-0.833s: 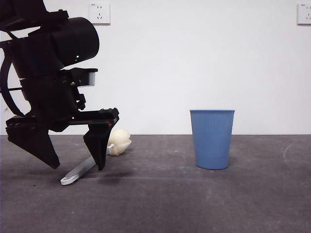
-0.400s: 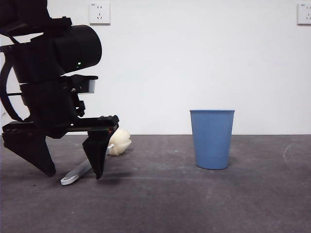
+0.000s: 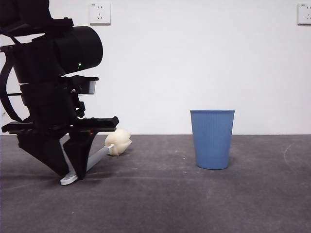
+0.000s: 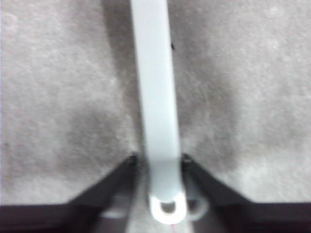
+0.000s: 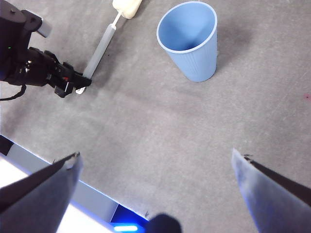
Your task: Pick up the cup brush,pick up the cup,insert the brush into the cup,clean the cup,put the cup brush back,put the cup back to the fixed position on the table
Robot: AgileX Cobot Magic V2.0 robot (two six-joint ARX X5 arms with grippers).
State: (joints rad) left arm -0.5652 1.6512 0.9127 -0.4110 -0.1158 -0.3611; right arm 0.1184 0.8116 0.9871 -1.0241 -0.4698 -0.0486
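Observation:
The cup brush (image 3: 100, 154) lies flat on the dark grey table (image 3: 194, 204) at the left, its cream sponge head (image 3: 119, 141) pointing toward the back wall. My left gripper (image 3: 71, 173) is down at the table, shut on the grey handle (image 4: 155, 97) just above its white looped end (image 4: 167, 211). The right wrist view shows the same grip (image 5: 74, 85) from above. The blue ribbed cup (image 3: 212, 139) stands upright to the right, apart from the brush, and its inside (image 5: 187, 26) looks empty. My right gripper (image 5: 155, 155) hangs open high above the table, holding nothing.
A white wall with two sockets (image 3: 99, 13) (image 3: 304, 13) runs behind the table. The table's near edge (image 5: 34, 158) shows as a pale strip in the right wrist view. Bare table lies between brush and cup.
The left gripper's jaws, wide apart around the handle a second ago, have come together onto the brush handle near its looped end. Brush and cup have not moved.

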